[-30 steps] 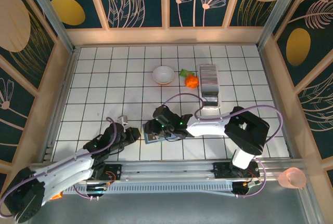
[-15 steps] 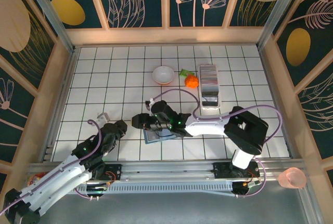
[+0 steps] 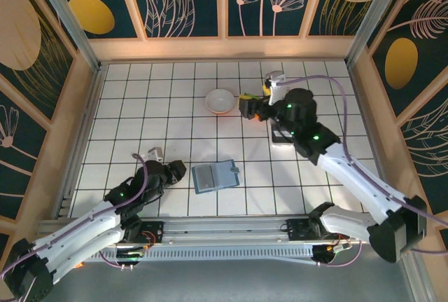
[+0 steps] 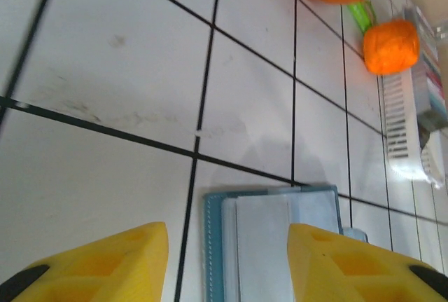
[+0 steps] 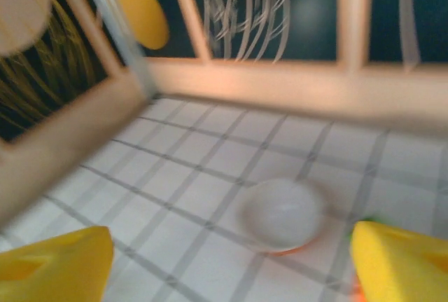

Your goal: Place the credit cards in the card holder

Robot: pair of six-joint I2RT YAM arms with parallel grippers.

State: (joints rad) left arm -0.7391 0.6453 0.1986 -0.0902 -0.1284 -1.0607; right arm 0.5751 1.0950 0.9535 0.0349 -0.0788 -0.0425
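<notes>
The teal-blue card holder lies open and flat on the tiled table, a pale grey-white panel showing on its inner pocket. My left gripper sits just left of it, low over the table. Its yellow fingers are open, and the holder lies just ahead of them, untouched. The credit cards stand as a striped stack in a white slotted rack at the back right. My right gripper hovers by that rack, open wide and empty, facing the white bowl.
A white bowl with an orange outside stands at the back centre. An orange carrot toy with a green top lies between bowl and rack. Wooden walls enclose the table. The right arm crosses over the rack.
My right arm has left the card holder and swung to the back right over the rack, opening wide. My left gripper pulled back, then returned beside the holder and opened.
</notes>
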